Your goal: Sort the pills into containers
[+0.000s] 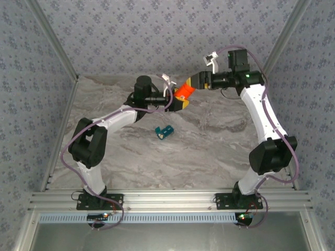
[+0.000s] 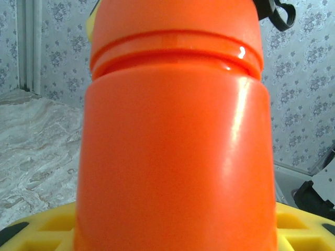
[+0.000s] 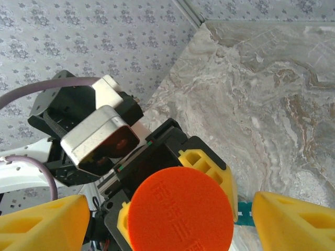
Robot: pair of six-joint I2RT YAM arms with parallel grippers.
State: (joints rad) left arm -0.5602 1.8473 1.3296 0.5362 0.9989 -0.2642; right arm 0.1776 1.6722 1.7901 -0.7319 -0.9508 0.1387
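Observation:
My left gripper [image 1: 178, 102] is shut on the orange bottle [image 1: 183, 94], holding it tilted above the table at the back centre. In the left wrist view the bottle [image 2: 175, 130] blocks most of the frame, with yellow fingers [image 2: 44, 230] beside its base. My right gripper [image 1: 192, 83] is open at the cap end. In the right wrist view the round orange cap [image 3: 180, 209] faces the camera between the spread yellow fingers [image 3: 42, 225], which stand apart from it. The teal-blue pill box [image 1: 164, 132] lies on the marble table, and a sliver of it [image 3: 243, 214] peeks past the bottle. A few pale pills are visible in the pill box.
The marble tabletop [image 1: 220, 141] is walled by patterned panels at the back and both sides. The left arm's wrist and camera housing [image 3: 99, 138] sit right behind the bottle. An aluminium rail [image 1: 167, 201] runs along the near edge.

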